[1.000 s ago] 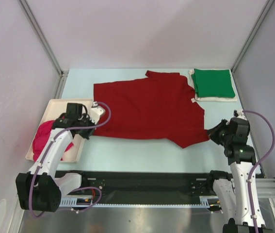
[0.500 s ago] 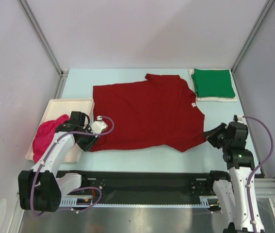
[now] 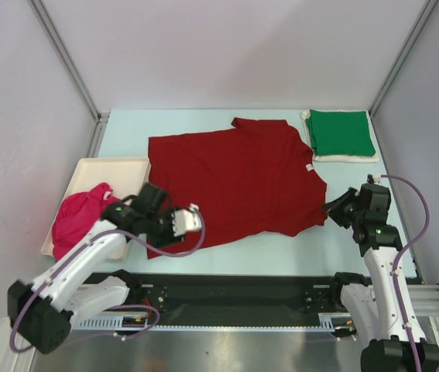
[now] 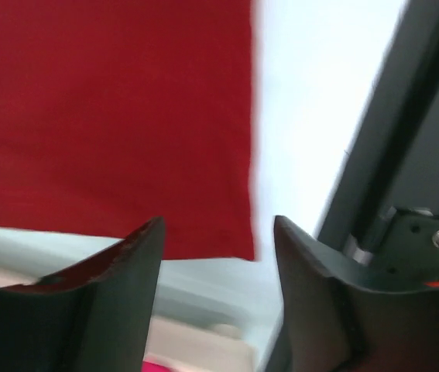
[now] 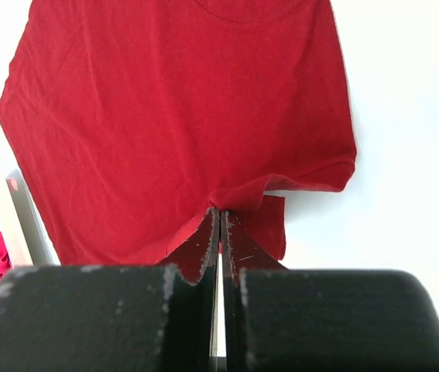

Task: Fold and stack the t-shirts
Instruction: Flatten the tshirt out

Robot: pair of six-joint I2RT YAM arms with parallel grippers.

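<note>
The pale surface (image 3: pixel 126 132) carries everything, and the biggest thing on it is the dark red shirt (image 3: pixel 234 178), which lies spread open in the middle and reaches towards the near edge. Next in size is the cream tray (image 3: pixel 103 164) at the left edge, then the green shirt (image 3: pixel 341 133), already folded in the far right corner on a white layer which I cannot identify, and then the pink shirt (image 3: pixel 80 217), bunched up inside the tray. The right gripper (image 5: pixel 220 213) has its fingers pressed together on a fold of the red cloth at the near right corner of the shirt. The left gripper (image 4: pixel 215 232) has its fingers apart and holds nothing. In the left wrist view the near left corner of the red shirt shows between them, but I cannot tell if they touch the cloth. I judge that the step in hand is to take this second corner, so that both arms can lift the near hem and fold it over. To do it well, the left gripper should go low enough to catch the hem, take only one layer, and bite a little inside the corner so the cloth does not slip out. Both corners should then rise together and evenly, otherwise the fold will be oblique. By count there are three shirts, one of each colour, one tray and two grippers.
</note>
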